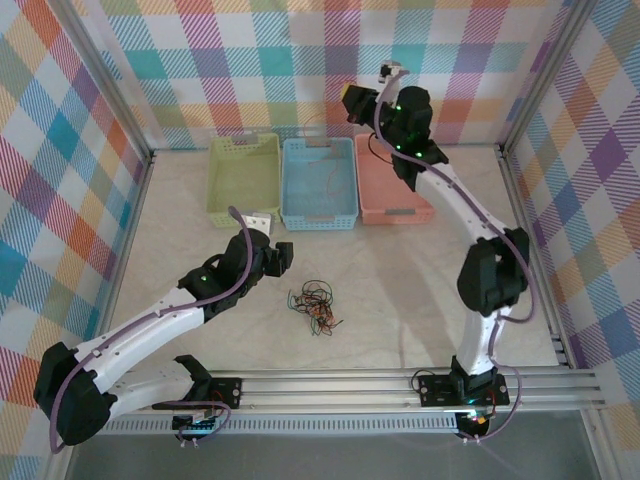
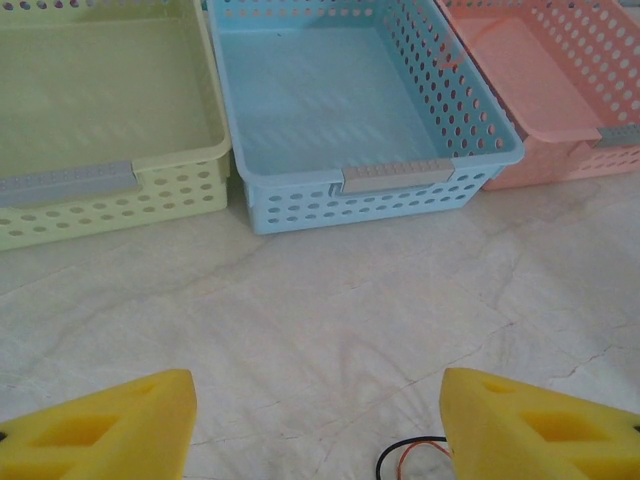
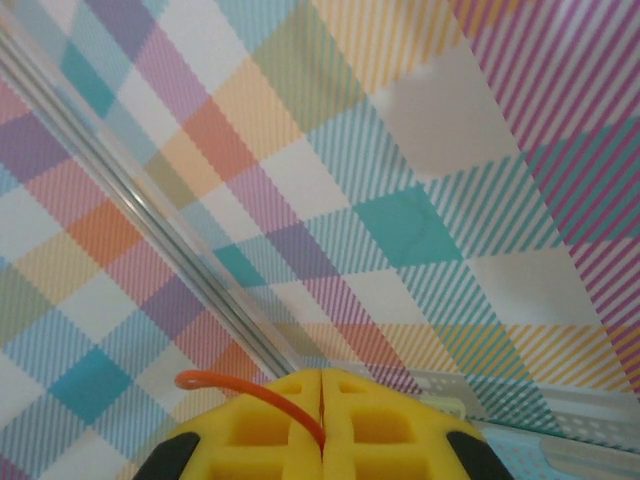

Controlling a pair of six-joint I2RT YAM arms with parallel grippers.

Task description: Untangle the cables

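Pinching a thin orange wire (image 3: 250, 386), the right gripper (image 3: 322, 415) has its yellow foam pads (image 3: 265, 432) pressed together. The left gripper (image 2: 318, 390) stands spread, facing a perforated blue plastic basket (image 2: 472, 112).

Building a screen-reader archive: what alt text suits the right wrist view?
The yellow right gripper is shut on a thin orange cable that arcs out sideways. Behind it is a plaid wall crossed by a metal frame bar.
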